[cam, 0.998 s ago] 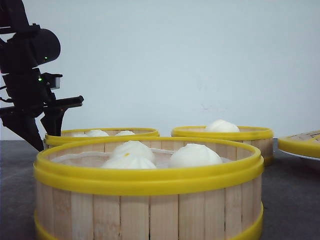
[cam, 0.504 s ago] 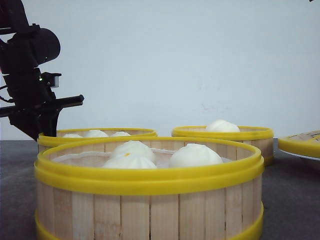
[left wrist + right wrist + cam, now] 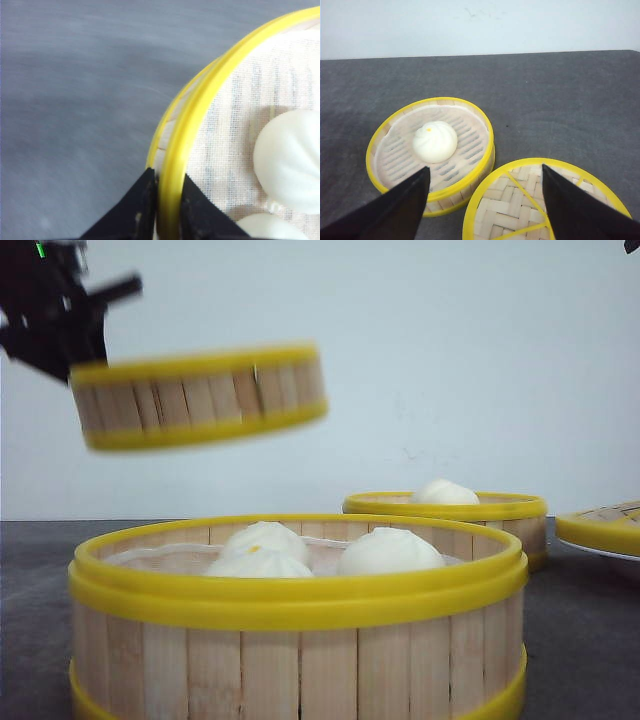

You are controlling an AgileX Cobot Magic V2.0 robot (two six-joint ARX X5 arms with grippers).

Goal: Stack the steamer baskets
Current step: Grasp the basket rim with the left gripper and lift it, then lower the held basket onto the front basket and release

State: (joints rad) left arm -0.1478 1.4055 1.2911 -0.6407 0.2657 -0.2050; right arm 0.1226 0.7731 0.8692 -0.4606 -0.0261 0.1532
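The left end effector (image 3: 167, 205) is clenched on the yellow rim of a round bamboo-slat steamer basket (image 3: 200, 397), which hangs tilted in the air at ten o'clock in the front view, white buns (image 3: 290, 160) inside. A second bun-filled steamer basket (image 3: 300, 625) sits nearest on the dark grey desk (image 3: 580, 640). A third (image 3: 431, 152), holding one bun, stands at three o'clock, just beside the flat woven yellow-rimmed lid (image 3: 542, 202). The right end effector (image 3: 484, 202) hangs released above them.

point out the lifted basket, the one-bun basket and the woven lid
lifted basket (image 3: 200, 397), front view, on its slatted side wall
one-bun basket (image 3: 395, 150), right wrist view, on its bare slatted floor
woven lid (image 3: 520, 202), right wrist view, on its woven top
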